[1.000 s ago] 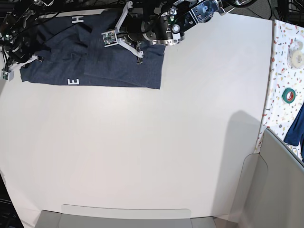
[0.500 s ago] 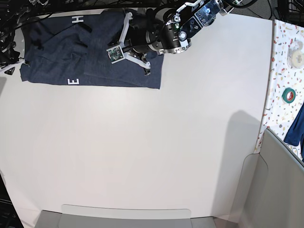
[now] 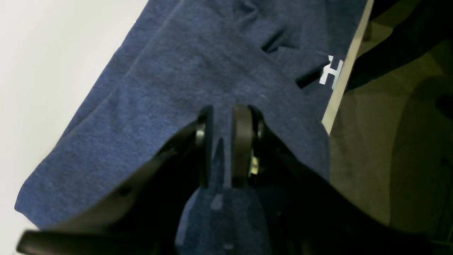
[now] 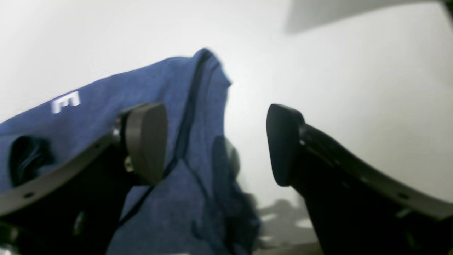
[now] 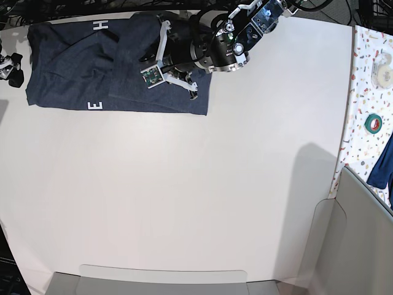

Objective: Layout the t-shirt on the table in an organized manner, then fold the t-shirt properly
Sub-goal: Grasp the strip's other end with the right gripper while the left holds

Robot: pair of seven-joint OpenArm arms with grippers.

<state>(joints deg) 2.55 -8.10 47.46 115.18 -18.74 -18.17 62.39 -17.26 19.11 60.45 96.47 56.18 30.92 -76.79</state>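
The dark navy t-shirt (image 5: pixel 80 74) lies folded at the far left corner of the white table (image 5: pixel 184 184), with a white H (image 5: pixel 100 25) and E (image 5: pixel 95 106) showing. My left arm (image 5: pixel 209 46) reaches over the shirt's right part. In the left wrist view my left gripper (image 3: pixel 222 113) hovers high above the cloth (image 3: pixel 198 63), its jaws a narrow gap apart with fabric showing between them. My right gripper (image 4: pixel 216 138) stands wide open over the shirt's edge (image 4: pixel 198 88), holding nothing. In the base view it sits at the shirt's left edge (image 5: pixel 12 70).
A confetti-speckled surface (image 5: pixel 362 67) borders the table's right side, carrying a white tape roll (image 5: pixel 384 74), a green tape roll (image 5: pixel 373 123) and a blue cloth (image 5: pixel 384 163). Grey panels stand at the front (image 5: pixel 163 279) and front right (image 5: pixel 362 246). The shirt reaches the table's far edge (image 3: pixel 345 81).
My right gripper has opened wide and moved up by the shirt's left edge, which lies unchanged. The left gripper's jaws have parted slightly; that arm shifted a little over the shirt.
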